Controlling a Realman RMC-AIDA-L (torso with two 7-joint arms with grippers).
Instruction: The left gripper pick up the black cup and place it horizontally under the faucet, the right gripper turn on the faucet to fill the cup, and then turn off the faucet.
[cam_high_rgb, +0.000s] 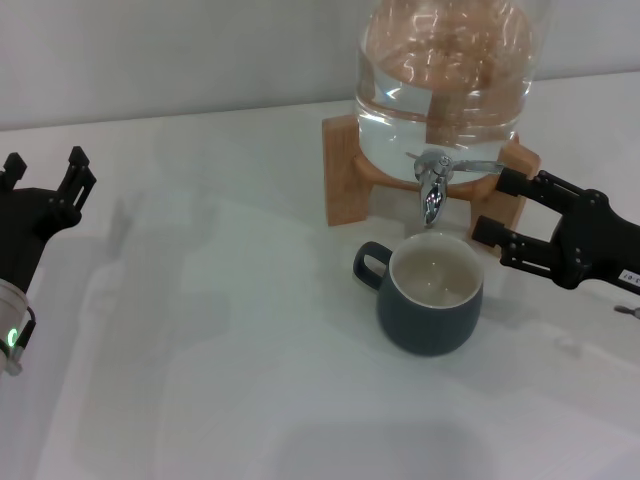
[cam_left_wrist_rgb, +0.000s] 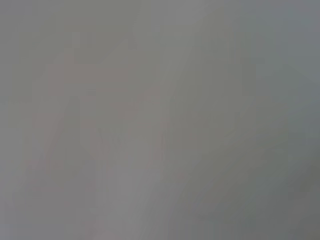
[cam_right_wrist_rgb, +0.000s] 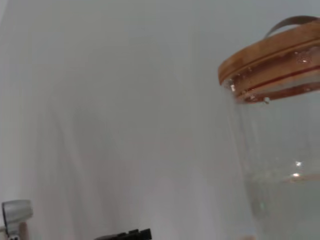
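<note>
the jar (cam_high_rgb: 440, 80) fills the upper right of the frame, above the cup (cam_high_rgb: 430, 295) standing upright at centre right under the faucet (cam_high_rgb: 435, 180). the right gripper (cam_high_rgb: 500, 210), fingers spread, sits at the lever's tip; it should nudge gently, keeping clear of the stand (cam_high_rgb: 345, 170). the left gripper (cam_high_rgb: 45, 185), spread, idles at the left edge, with open table (cam_high_rgb: 200, 380) between.
</note>
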